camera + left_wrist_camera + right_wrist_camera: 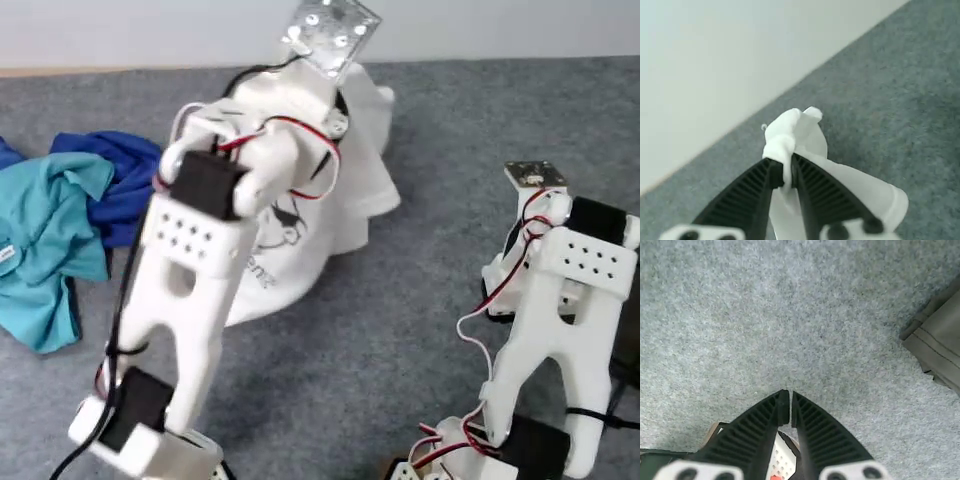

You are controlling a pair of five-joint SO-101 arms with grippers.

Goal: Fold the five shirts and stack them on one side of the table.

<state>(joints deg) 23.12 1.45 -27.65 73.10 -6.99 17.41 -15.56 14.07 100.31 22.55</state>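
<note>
LEFT ARM LIFTS WHITE TEE: The left gripper (783, 169) pinches a bunched ridge of the white shirt (807, 137) between ribbed black fingers (750, 192). The soft cloth is squeezed into a knot above the tips & falls in smooth folds below. In the high view the white shirt (358, 190), w/ a dark printed graphic on its front, hangs from the left arm at the far centre of the table (450, 130). Its lower part lies crumpled on the grey, felt-like surface. A teal shirt (50, 240) & a dark blue shirt (115, 175) lie rumpled & touching at the table's left side. The right gripper (790, 396), ribbed fingers pressed together tip to tip, hovers over the grey nap on the right. An olive garment (937, 347) w/ a stitched hem lies near it.
</note>
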